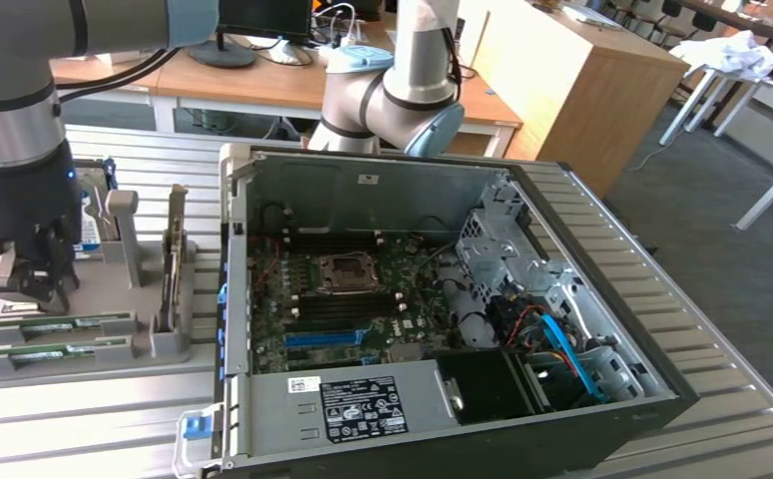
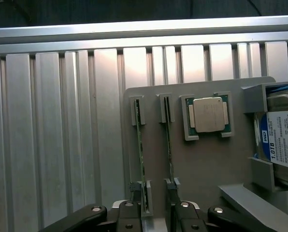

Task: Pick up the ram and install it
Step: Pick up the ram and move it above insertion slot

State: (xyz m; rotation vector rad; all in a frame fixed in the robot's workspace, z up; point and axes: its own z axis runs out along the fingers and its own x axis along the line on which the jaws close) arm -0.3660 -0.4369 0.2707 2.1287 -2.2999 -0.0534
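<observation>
Two ram sticks lie in a grey holder (image 1: 160, 344) on the table at the exterior view's left: one ram stick (image 1: 60, 324) behind, the other ram stick (image 1: 54, 350) in front. In the wrist view they show edge-on as thin green strips, one ram stick (image 2: 140, 150) beside the other (image 2: 169, 145). My gripper (image 1: 27, 289) hangs just above the holder's end, open, holding nothing. In the wrist view the gripper (image 2: 156, 220) has its dark fingers (image 2: 132, 217) spread over the sticks' near ends.
An open computer case (image 1: 599, 249) lies at the middle, its motherboard (image 1: 346, 299) exposed with a processor socket and memory slots. The holder also carries a silver processor chip (image 2: 208, 114), a blue-labelled hard drive (image 2: 281, 140) and an upright card (image 1: 174, 259). A second robot arm (image 1: 406, 90) stands behind the case.
</observation>
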